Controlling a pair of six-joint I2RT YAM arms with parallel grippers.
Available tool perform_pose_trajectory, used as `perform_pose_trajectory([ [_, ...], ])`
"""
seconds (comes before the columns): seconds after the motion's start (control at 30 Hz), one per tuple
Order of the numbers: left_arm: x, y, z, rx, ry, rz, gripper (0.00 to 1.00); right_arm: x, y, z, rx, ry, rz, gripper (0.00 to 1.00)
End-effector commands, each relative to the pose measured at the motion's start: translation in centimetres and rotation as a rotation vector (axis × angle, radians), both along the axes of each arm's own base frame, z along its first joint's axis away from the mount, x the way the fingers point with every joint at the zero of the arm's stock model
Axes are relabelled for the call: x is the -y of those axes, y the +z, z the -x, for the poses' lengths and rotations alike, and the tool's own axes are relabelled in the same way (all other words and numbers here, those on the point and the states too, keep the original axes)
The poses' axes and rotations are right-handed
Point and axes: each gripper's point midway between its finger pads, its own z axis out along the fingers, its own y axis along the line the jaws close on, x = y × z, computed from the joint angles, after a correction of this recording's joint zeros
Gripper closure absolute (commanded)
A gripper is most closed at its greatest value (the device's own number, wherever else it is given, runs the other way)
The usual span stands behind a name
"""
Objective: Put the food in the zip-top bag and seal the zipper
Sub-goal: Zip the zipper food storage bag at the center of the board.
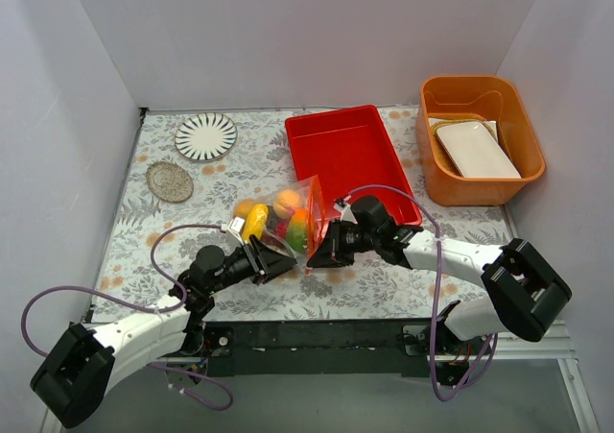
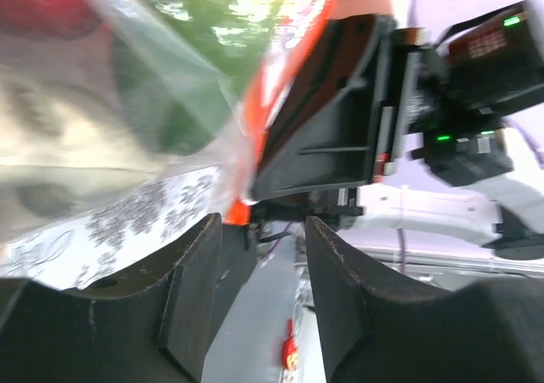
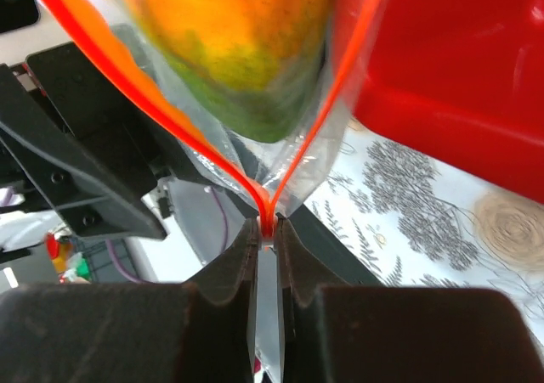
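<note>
Your right pincer (image 3: 267, 230) is closed narrow on the zipper (image 3: 204, 149), pinching the point where its two orange-red strips meet. From that pinch the strips spread upward in a V, so the mouth stands parted. The green-and-orange mango (image 3: 246, 52) sits just inside it.

Your left pincer (image 2: 263, 226) has its fingers apart with open space between them. The bag's orange-red edge lies just at the tip of the finger on the frame's left.

In the top view the zip-top bag (image 1: 302, 212) lies at mid-frame between the two pincers. Its strip runs roughly from top to bottom of the frame along the bag's right side, so the mouth faces right. A yellow fruit (image 1: 255, 220) and an orange fruit (image 1: 287, 201) show on the left side.

The table (image 1: 384, 279) wears a floral cloth. A red tray (image 1: 350, 150) lies just above and to the right of the bag. An orange bin (image 1: 429, 155) holding a white dish (image 1: 477, 150) sits at the upper right. A striped plate (image 1: 205, 135) and a woven mat (image 1: 170, 180) sit at the upper left. Plain white walls (image 1: 288, 39) close in three sides.
</note>
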Motion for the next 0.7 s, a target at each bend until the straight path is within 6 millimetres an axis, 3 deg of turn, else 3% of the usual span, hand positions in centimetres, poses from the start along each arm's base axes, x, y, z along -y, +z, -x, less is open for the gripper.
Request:
perform_pose_trajectory([
  [0.0,-0.5,0.1,-0.1,-0.003,0.056,0.031,0.56,-1.7,3.1,-1.3,0.052,-0.046,-0.156,0.97],
  [0.33,0.7,-1.0,0.5,-0.038,0.046,0.022,0.56,-2.2,4.2,-1.9,0.061,-0.08,-0.212,0.97],
  [0.67,-0.2,-0.6,-1.4,-0.04,0.185,0.034,0.57,-2.3,4.2,-1.8,0.052,-0.076,-0.214,0.97],
])
